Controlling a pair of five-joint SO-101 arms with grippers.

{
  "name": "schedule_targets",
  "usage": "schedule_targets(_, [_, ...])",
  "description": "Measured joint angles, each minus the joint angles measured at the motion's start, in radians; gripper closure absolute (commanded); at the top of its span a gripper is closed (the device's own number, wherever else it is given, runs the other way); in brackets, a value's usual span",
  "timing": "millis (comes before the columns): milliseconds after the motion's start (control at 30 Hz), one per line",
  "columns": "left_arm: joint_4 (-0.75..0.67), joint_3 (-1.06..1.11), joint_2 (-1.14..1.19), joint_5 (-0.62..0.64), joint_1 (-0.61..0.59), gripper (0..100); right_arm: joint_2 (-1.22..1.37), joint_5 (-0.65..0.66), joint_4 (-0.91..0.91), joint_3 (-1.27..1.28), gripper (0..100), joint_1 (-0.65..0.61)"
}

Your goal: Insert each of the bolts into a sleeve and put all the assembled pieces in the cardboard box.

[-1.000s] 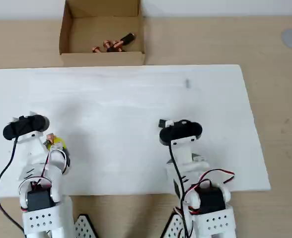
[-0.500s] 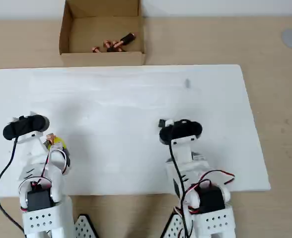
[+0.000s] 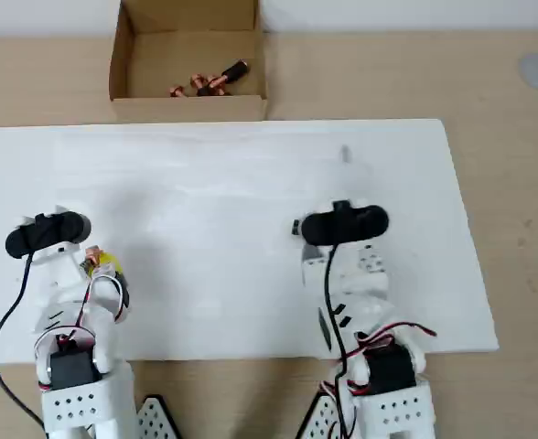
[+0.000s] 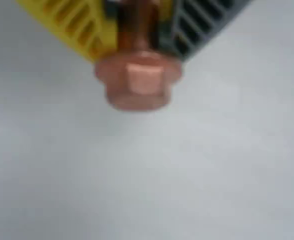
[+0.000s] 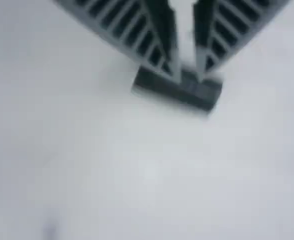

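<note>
Bolt sits clamped in left gripper; sleeve lies on the table under right gripper tips.

Coppery metal bolt (dull sheen); matt cardboard box.

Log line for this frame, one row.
left gripper: shut on bolt | right gripper: at sleeve | cardboard box: assembled pieces inside

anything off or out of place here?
Nothing stands out. The left gripper holds a copper bolt, a dark sleeve sits at the right gripper's tip, and the assembled pieces lie inside the cardboard box.
</note>
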Motion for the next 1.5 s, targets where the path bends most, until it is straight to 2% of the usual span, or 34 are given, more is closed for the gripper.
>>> schedule_targets(200, [0.000, 0.000, 0.000, 0.000, 0.000, 99, 0.026, 0.029, -0.005, -0.172, 98.4, 0.095])
schedule_targets(300, [0.000, 0.000, 0.000, 0.000, 0.000, 99, 0.192, 0.032, -0.005, -0.333, 98.5, 0.140])
schedule_targets(433, [0.000, 0.000, 0.000, 0.000, 0.000, 99, 0.557, 0.006, 0.035, -0.651, 98.4, 0.192])
schedule_targets(533, [0.000, 0.000, 0.000, 0.000, 0.000, 99, 0.858, -0.037, 0.167, -0.964, 98.3, 0.195])
schedule_targets(633, [0.000, 0.000, 0.000, 0.000, 0.000, 99, 1.146, -0.048, 0.358, -1.278, 95.7, 0.144])
schedule_targets(800, [0.000, 0.000, 0.000, 0.000, 0.000, 99, 1.565, -0.020, 0.723, -1.680, 78.7, -0.005])
schedule_targets(867, [0.000, 0.000, 0.000, 0.000, 0.000, 99, 1.711, 0.060, 0.841, -1.760, 76.2, -0.040])
schedule_targets(967, [0.000, 0.000, 0.000, 0.000, 0.000, 99, 1.878, 0.241, 0.882, -1.788, 75.9, -0.046])
schedule_targets(1233, [0.000, 0.000, 0.000, 0.000, 0.000, 99, 1.935, 0.529, 0.891, -1.789, 75.9, -0.052])
schedule_targets(1500, [0.000, 0.000, 0.000, 0.000, 0.000, 99, 1.935, 1.080, 0.891, -1.694, 75.9, -0.052])
